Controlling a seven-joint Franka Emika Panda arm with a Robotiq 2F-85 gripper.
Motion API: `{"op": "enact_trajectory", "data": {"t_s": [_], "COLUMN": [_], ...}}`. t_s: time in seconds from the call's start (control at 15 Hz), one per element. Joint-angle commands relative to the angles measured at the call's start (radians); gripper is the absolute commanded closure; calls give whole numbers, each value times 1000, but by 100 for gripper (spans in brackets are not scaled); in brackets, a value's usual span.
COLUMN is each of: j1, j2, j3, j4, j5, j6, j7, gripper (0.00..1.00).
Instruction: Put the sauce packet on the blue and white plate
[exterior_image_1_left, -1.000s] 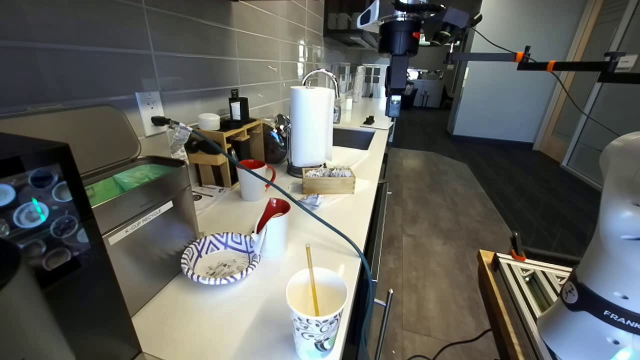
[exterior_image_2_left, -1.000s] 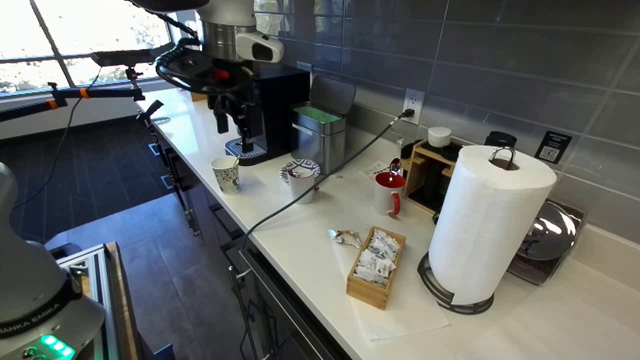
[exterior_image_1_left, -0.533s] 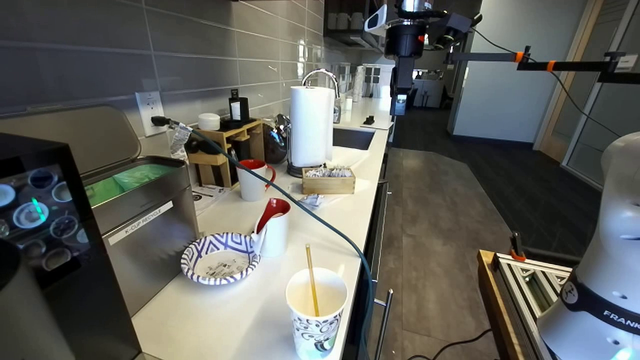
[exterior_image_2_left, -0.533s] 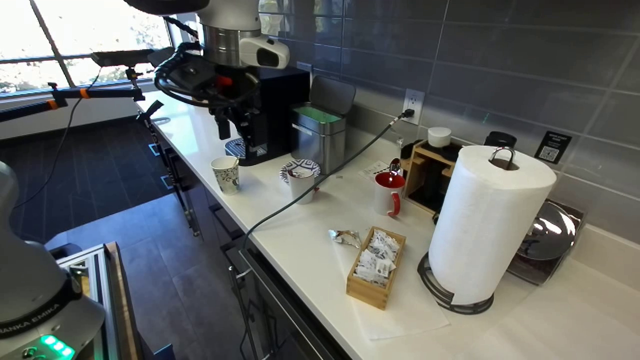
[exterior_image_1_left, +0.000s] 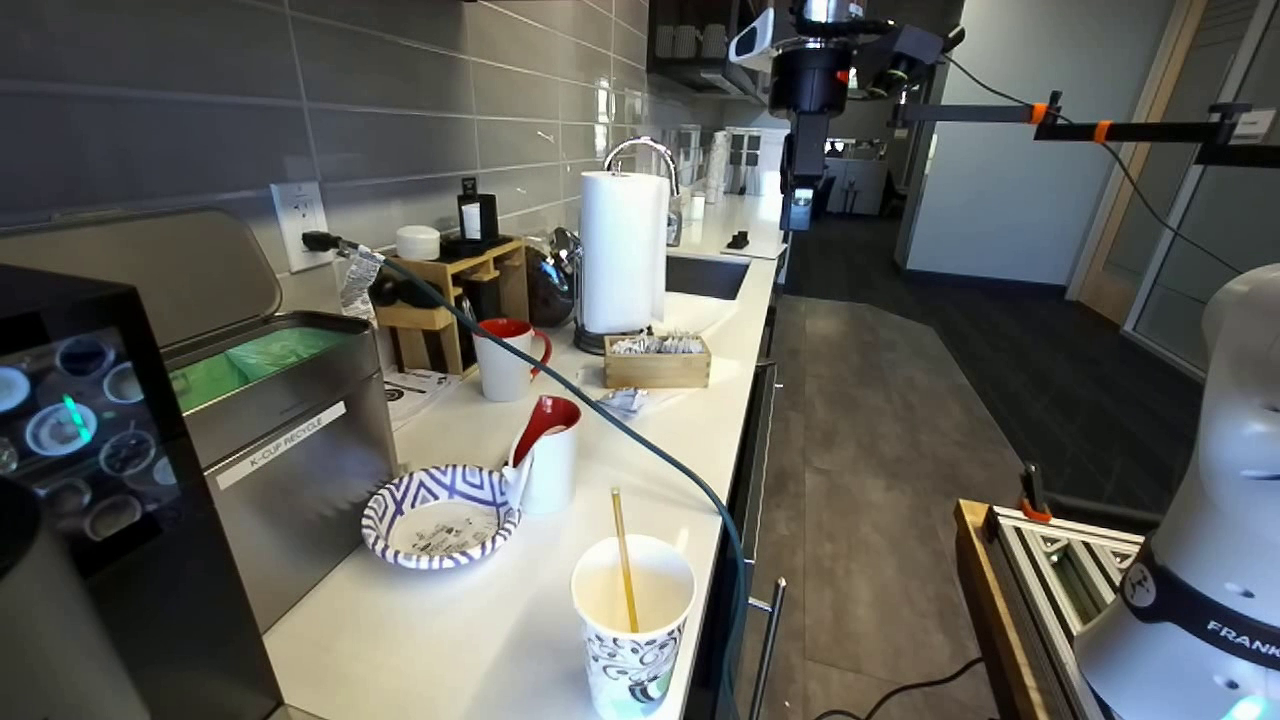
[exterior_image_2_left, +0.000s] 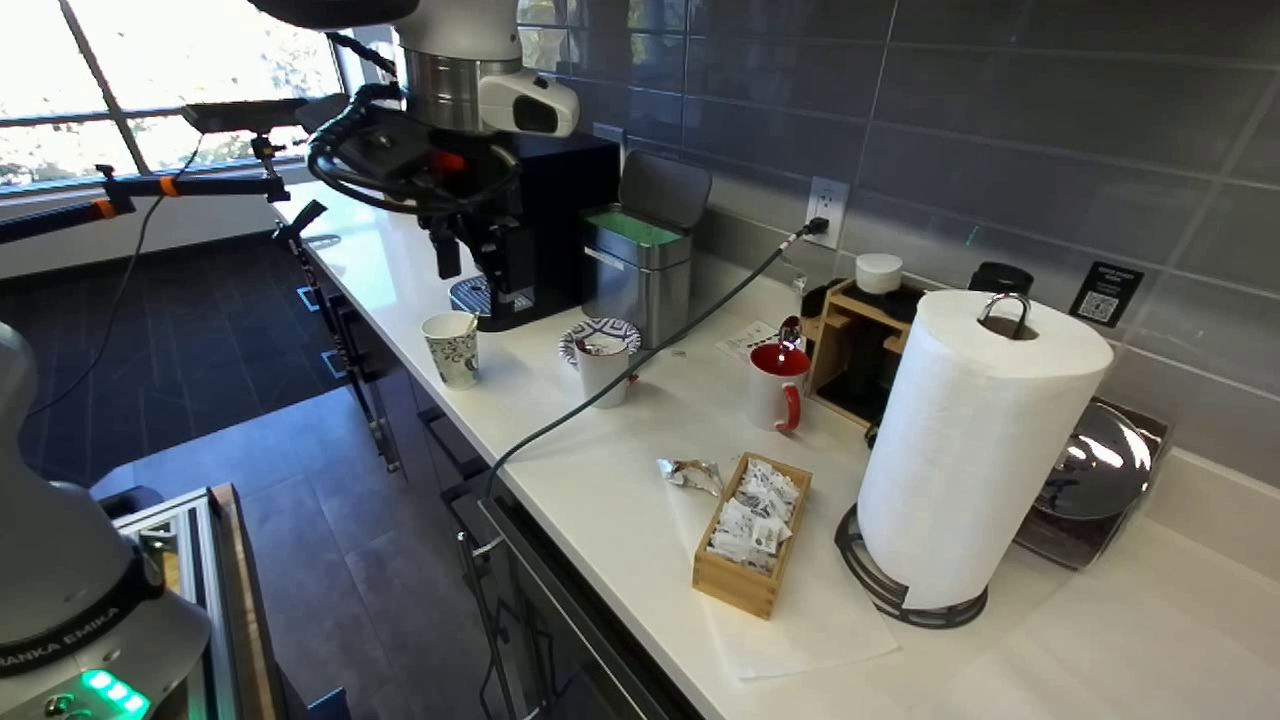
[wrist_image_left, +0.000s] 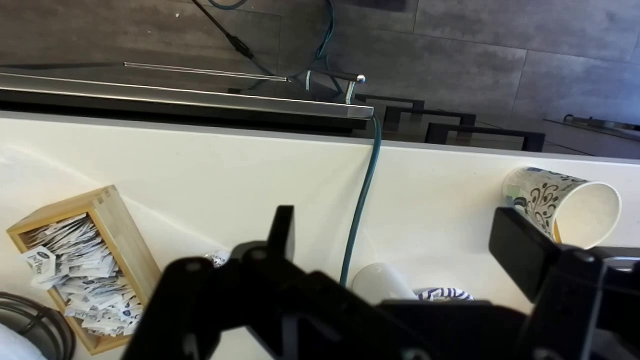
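Note:
The silver packet (exterior_image_1_left: 625, 403), which looks like the sauce packet, lies crumpled on the counter beside the wooden box. It also shows in an exterior view (exterior_image_2_left: 690, 475) and partly in the wrist view (wrist_image_left: 217, 258), where the gripper covers most of it. The blue and white plate (exterior_image_1_left: 440, 545) stands behind the white mug, against the steel bin. It shows in an exterior view (exterior_image_2_left: 615, 328), and only its rim in the wrist view (wrist_image_left: 452, 292). My gripper (wrist_image_left: 392, 230) is open with nothing between its fingers. It hangs high above the counter in both exterior views (exterior_image_1_left: 797, 210) (exterior_image_2_left: 482, 268).
A paper cup (exterior_image_1_left: 635, 640) with a stirrer stands near the counter's front edge. A white mug with red inside (exterior_image_1_left: 550, 470) touches or nearly touches the plate. A dark cable (exterior_image_2_left: 640, 362) crosses the counter. A wooden box of small packets (exterior_image_2_left: 745, 585), another mug (exterior_image_2_left: 775, 395) and paper towels (exterior_image_2_left: 980, 450) stand beyond.
My gripper has shifted slightly between one second and half a second ago, to the right in both exterior views, and has held still since. The packet and plate have not moved.

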Motion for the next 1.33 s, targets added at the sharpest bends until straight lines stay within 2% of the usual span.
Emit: {"op": "enact_trajectory", "data": {"t_s": [0.0,0.4,0.67,0.87,0.93,1.27], "j1": [-21,-95,-113,-96,-109,-111], "j2": [43,155,252,315,268,280], "j3": [5,-26,-14,-16,-10,-6], "j4": [12,1,38,74,40,51], "j5": [-24,-92,-106,-50,-76,-75], "j6": [35,292,481,548,519,525], "j7": [38,118,176,89,127,125], "gripper": [0,0,0,0,0,0]}}
